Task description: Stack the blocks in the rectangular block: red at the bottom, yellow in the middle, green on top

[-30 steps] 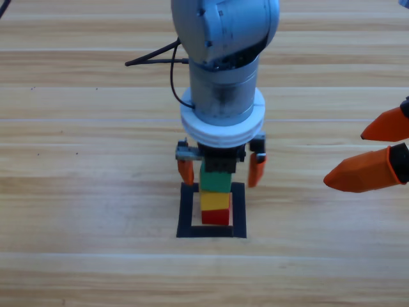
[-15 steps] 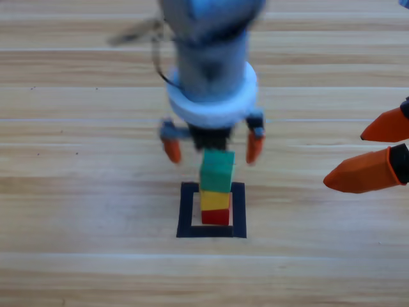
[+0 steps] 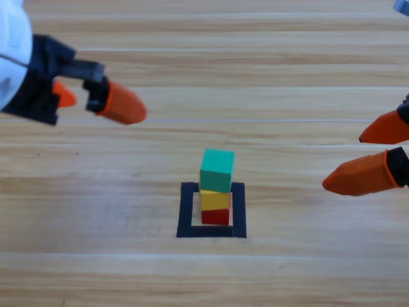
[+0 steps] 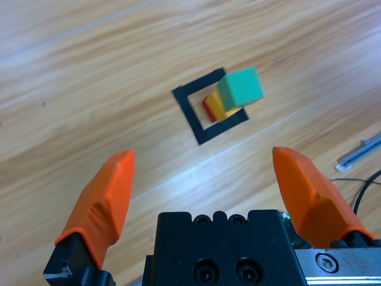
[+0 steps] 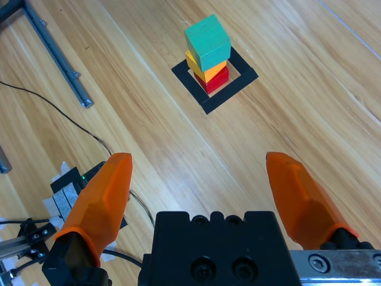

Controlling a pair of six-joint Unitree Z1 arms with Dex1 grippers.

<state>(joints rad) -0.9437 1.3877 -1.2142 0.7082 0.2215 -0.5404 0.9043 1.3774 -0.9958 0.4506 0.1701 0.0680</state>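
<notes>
A three-cube stack stands inside the black tape square (image 3: pixel 186 211): red cube (image 3: pixel 216 218) at the bottom, yellow cube (image 3: pixel 215 200) on it, green cube (image 3: pixel 217 169) on top. Nothing touches the stack. My left gripper (image 3: pixel 96 99) hangs open at the upper left, far from it. Its wrist view shows the green cube (image 4: pixel 240 87), yellow cube (image 4: pixel 230 112), red cube (image 4: pixel 208 107) and tape square (image 4: pixel 189 107) beyond the open left gripper (image 4: pixel 203 155). My right gripper (image 3: pixel 367 152) waits open at the right edge. Its wrist view shows the green cube (image 5: pixel 207 42), yellow cube (image 5: pixel 205 68) and red cube (image 5: pixel 216 80) ahead of the right gripper (image 5: pixel 198 157).
Bare wooden table (image 3: pixel 300 77) surrounds the square. The right wrist view shows metal rails (image 5: pixel 56 53), a thin black cable (image 5: pixel 77 125) and a taped device (image 5: pixel 66 189) off to one side. A metal bar (image 4: pixel 360 152) lies at the left wrist view's right edge.
The left gripper let go of the green cube, rose and swung away to the upper left. The green cube stays on the yellow one. The right gripper has not moved.
</notes>
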